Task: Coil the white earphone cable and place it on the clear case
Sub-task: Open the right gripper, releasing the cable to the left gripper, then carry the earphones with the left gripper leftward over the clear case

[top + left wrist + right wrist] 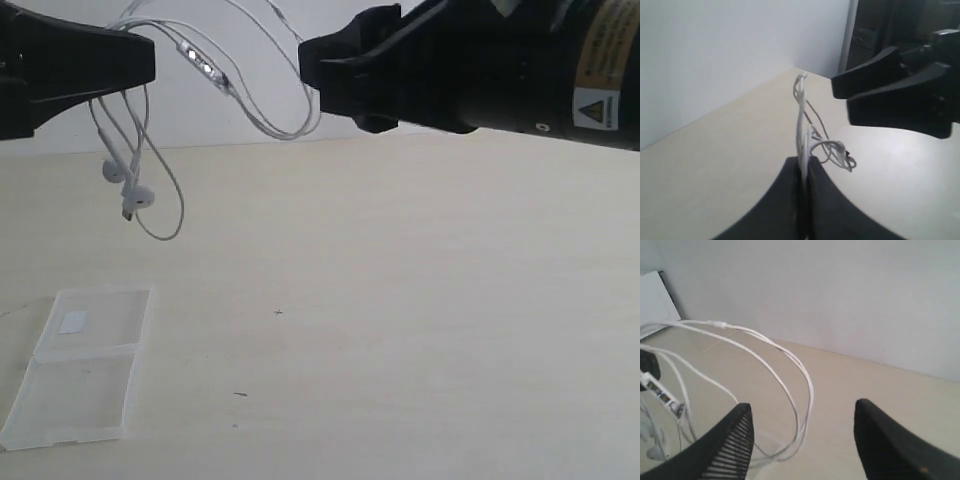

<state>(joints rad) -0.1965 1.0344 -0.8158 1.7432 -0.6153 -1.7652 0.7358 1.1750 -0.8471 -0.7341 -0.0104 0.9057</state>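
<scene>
The white earphone cable (283, 133) hangs in loose loops above the table. My left gripper (148, 62) is shut on a bundle of its strands (801, 120), high at the left. Two earbuds (128, 185) dangle below that gripper and the inline remote (205, 68) lies just right of it. My right gripper (802, 412) stands open, with a drooping loop of the cable (807, 385) running between its fingers and touching neither. The clear case (110, 320) lies opened flat on the table near the front left, well below the cable, a white sticker (72, 322) on its far half.
A pale wooden table (420, 300) spreads under both arms. A light wall (250, 40) runs along its far edge. The right arm's black body (520, 60) fills the upper right of the exterior view.
</scene>
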